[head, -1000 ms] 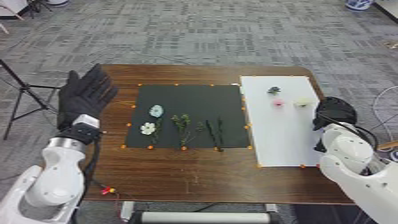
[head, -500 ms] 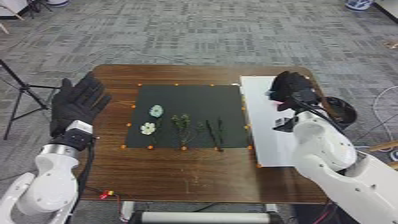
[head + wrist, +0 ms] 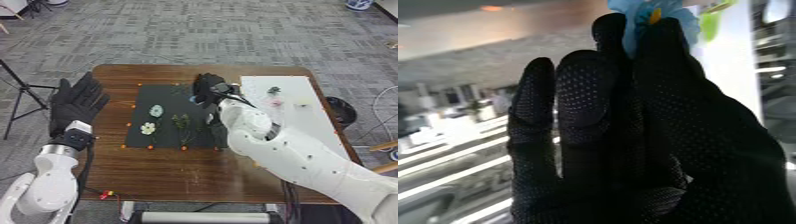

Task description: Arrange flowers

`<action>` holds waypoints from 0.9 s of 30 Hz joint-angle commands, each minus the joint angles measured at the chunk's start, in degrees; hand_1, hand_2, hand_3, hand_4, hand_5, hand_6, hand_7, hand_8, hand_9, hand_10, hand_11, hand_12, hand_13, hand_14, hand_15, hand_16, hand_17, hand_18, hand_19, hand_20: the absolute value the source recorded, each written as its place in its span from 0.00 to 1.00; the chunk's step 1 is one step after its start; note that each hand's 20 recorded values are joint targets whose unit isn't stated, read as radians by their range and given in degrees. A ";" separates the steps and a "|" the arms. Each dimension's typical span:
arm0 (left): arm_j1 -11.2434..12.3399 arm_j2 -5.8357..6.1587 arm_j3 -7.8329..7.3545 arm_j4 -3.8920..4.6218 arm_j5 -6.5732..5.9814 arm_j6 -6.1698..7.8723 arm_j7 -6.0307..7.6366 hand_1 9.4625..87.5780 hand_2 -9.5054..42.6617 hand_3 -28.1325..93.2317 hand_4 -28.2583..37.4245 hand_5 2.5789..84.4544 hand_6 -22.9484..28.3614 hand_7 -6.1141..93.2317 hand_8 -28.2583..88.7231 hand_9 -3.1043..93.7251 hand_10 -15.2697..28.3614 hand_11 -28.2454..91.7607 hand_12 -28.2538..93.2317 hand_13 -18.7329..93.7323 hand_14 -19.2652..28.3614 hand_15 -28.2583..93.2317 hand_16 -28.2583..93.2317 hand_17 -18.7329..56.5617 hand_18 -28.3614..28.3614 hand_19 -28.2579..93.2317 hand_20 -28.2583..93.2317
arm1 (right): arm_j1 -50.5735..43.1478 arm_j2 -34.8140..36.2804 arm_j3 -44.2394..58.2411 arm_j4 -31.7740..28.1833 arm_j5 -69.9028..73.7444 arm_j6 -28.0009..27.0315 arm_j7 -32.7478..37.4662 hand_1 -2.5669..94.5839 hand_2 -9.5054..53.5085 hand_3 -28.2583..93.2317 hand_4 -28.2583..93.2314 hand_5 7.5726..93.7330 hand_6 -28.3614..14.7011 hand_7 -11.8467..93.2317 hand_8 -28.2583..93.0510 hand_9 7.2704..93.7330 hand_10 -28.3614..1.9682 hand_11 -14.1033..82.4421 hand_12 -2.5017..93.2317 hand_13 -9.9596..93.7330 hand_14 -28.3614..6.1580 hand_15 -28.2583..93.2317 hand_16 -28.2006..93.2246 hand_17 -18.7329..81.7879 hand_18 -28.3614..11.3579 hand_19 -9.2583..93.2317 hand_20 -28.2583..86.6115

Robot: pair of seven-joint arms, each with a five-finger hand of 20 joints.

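Right hand (image 3: 210,89) is pinching a blue flower (image 3: 684,19) between fingertips and thumb; yellow is showing at the flower's centre, and a bit of green (image 3: 710,25) is showing beside the petals. Head view: hand is hovering over the far right part of the black sheet (image 3: 160,95), its arm crossing the white sheet (image 3: 298,87). On the black sheet, a pale blue flower (image 3: 156,110) is lying near a white flower (image 3: 147,128), with a green sprig (image 3: 181,121) lying to their right. On the white sheet, a small dark flower (image 3: 274,90), a pink flower (image 3: 276,103) and a cream flower (image 3: 302,104) are lying near one another. Left hand (image 3: 75,105) is resting open, fingers straight, at the left edge of the desk (image 3: 178,175). Black bin (image 3: 340,112) is standing just beside the desk's right side.
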 commanded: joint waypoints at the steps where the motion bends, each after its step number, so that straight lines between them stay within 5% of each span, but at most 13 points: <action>1: -0.47 -0.04 0.30 0.41 -0.28 0.47 0.61 0.23 0.54 0.71 0.00 0.42 0.61 0.10 0.18 0.29 0.65 0.35 0.30 0.31 0.63 0.31 0.21 0.17 0.72 0.48 0.29 | 6.29 -7.32 -5.68 4.54 -1.23 0.24 1.24 0.65 0.00 0.78 0.00 0.74 0.68 0.48 0.28 0.86 0.71 0.25 0.45 0.77 0.64 0.72 0.57 0.50 0.21 0.80 0.58; 13: -2.71 0.21 1.46 1.07 -0.27 -0.29 0.45 0.23 0.54 0.71 0.00 0.42 0.61 0.10 0.18 0.29 0.65 0.35 0.30 0.31 0.63 0.32 0.21 0.17 0.72 0.48 0.29 | 6.24 -8.05 -11.91 7.36 -5.94 0.42 3.23 0.64 0.00 0.78 0.00 0.74 0.68 0.48 0.26 0.86 0.71 0.24 0.44 0.77 0.64 0.72 0.57 0.50 0.21 0.79 0.58; 27: -2.37 -0.09 1.08 0.74 -0.68 -0.15 0.88 0.23 0.54 0.71 0.00 0.42 0.61 0.10 0.19 0.29 0.65 0.35 0.30 0.32 0.63 0.32 0.21 0.17 0.72 0.48 0.29 | 6.24 -7.80 -12.10 8.27 -8.21 -2.80 4.83 0.65 0.00 0.78 0.00 0.74 0.68 0.45 0.24 0.84 0.71 0.22 0.42 0.76 0.65 0.71 0.58 0.50 0.21 0.79 0.57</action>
